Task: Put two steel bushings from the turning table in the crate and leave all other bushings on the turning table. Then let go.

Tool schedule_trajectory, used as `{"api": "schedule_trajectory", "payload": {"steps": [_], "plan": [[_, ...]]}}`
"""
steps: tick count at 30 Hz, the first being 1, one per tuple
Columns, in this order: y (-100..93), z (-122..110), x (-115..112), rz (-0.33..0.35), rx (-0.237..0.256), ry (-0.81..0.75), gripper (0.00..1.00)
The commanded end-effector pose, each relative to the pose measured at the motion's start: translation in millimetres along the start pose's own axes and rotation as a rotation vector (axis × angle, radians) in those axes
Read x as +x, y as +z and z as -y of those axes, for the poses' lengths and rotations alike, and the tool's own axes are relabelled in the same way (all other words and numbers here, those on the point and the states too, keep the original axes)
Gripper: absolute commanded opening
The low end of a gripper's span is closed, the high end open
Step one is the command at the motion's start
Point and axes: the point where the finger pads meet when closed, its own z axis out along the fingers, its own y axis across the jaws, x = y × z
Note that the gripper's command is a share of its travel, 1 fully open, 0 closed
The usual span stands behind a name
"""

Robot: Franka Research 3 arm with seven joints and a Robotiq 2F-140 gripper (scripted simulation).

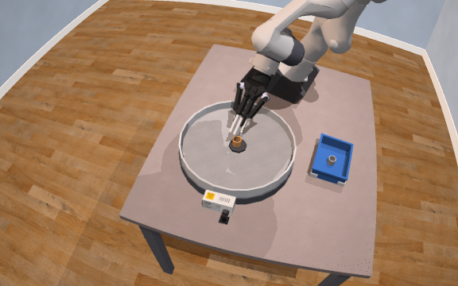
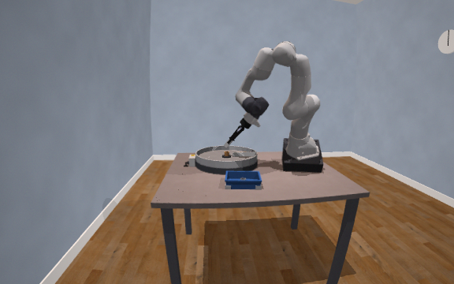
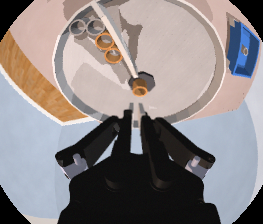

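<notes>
The claw (image 1: pixel 238 128) hangs closed and empty over the turning table (image 1: pixel 197 175), just behind a brass bushing (image 1: pixel 237 141) at its hub. One steel bushing (image 1: pixel 331 160) sits in the blue crate (image 1: pixel 320 148) (the control box (image 1: pixel 219 201) label is unreadable).

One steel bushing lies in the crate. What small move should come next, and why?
Probably swing the gripper, shut and empty, away from the brass bushing toward the two steel bushings near the rim; the crate needs one more.
</notes>
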Motion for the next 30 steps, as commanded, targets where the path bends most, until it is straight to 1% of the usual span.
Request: {"api": "schedule_trajectory", "payload": {"steps": [1, 5, 8, 10, 14, 17, 19, 20, 21, 30], "plan": [[-0.6, 1, 1, -0.003, 0.002, 0.004, 0.06], [-1.3, 2, 2, -0.003, -0.004, -0.005, 0.06], [-3.9, 7, 5, -0.004, -0.029, -0.037, 0.06], [-7.6, 12, 9, -0.004, -0.061, -0.075, 0.06], [-17.7, 25, 21, -0.006, -0.152, -0.183, 0.06], [-22.0, 29, 27, -0.007, -0.187, -0.221, 0.06], [-22.0, 29, 27, -0.007, -0.187, -0.221, 0.06], [-24.9, 34, 30, -0.007, -0.217, -0.259, 0.06], [-26.7, 36, 32, -0.008, -0.233, -0.278, 0.06], [-40.9, 54, 49, -0.010, -0.358, -0.426, 0.06]]}}
